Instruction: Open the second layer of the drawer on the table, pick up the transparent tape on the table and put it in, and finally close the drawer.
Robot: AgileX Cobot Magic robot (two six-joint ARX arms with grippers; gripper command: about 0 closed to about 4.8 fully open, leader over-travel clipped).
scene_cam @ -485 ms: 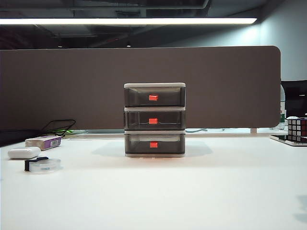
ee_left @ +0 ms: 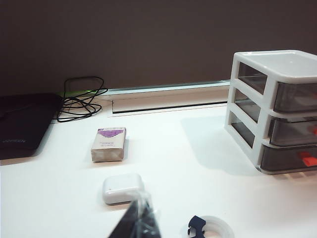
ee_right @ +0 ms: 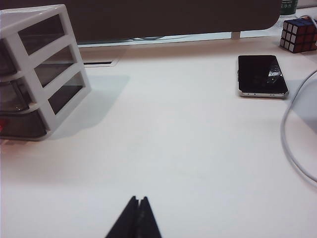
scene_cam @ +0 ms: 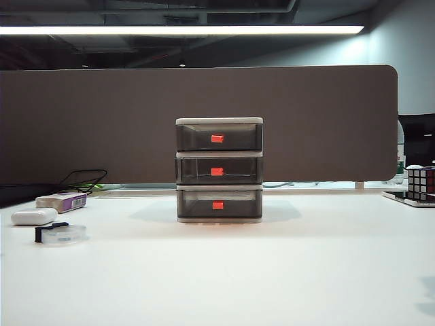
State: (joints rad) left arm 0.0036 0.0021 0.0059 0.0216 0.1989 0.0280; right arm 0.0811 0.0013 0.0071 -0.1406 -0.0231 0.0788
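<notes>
White tabletop [scene_cam: 272, 272] under a dark partition, nothing begun. Far left: white oval case [scene_cam: 33, 216], purple-and-white box [scene_cam: 62, 201] with print too small to read, clear tape ring [scene_cam: 61, 235] with black cutter lying flat just beside the case. Left gripper [ee_left: 140, 225] clenched, empty, held well back from tape. Centre: grey three-tier drawer cabinet [scene_cam: 219, 170], middle tier [scene_cam: 219, 168] shut; probably needs its red handle [scene_cam: 217, 172] pulled first. Right gripper [ee_right: 137, 218] pinched shut, empty, well apart.

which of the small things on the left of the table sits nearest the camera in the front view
The transparent tape, the clear ring with a black cutter. The white oval case and purple-and-white box lie farther back, toward the divider.
</notes>
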